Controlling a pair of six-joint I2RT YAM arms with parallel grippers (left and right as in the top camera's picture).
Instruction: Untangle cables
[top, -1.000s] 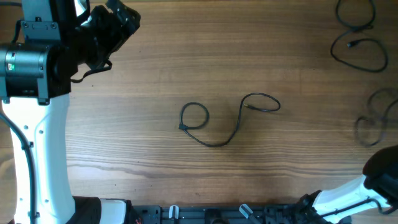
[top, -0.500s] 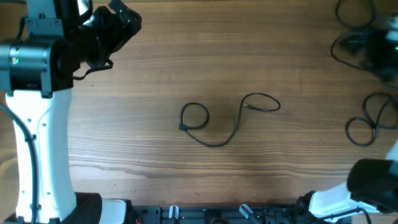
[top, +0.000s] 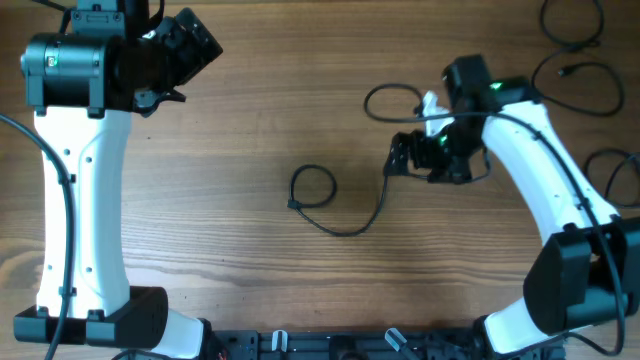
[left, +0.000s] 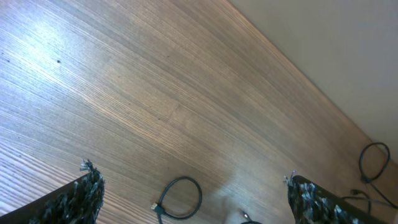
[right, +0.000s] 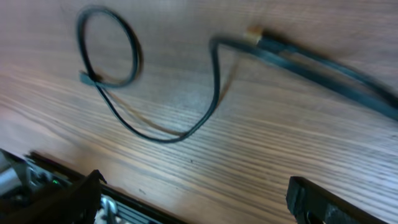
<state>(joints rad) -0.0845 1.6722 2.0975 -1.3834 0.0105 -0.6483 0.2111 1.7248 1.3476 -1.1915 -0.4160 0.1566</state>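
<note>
One thin black cable (top: 340, 226) lies at the table's middle, with a small loop (top: 313, 187) at its left end. Its right loop is hidden under my right gripper (top: 401, 157), which hovers over it, open and empty. In the right wrist view the cable (right: 186, 130), its loop (right: 109, 53) and a plug (right: 255, 35) lie ahead of the open fingers (right: 196, 180). My left gripper (top: 198, 40) is open at the far left corner, well away from the cable. The left wrist view shows the loop (left: 181, 199) below the spread fingers (left: 189, 174).
More loose black cables lie at the far right: one loop (top: 577, 82), another at the corner (top: 572, 25), and one at the right edge (top: 612, 172). A thicker wire loop (top: 390, 100) hangs off the right arm. The table's far edge (left: 298, 71) shows in the left wrist view.
My right arm has swung in from the lower right edge to above the middle cable's right loop. The left arm has shifted slightly. The middle cable has not moved.
</note>
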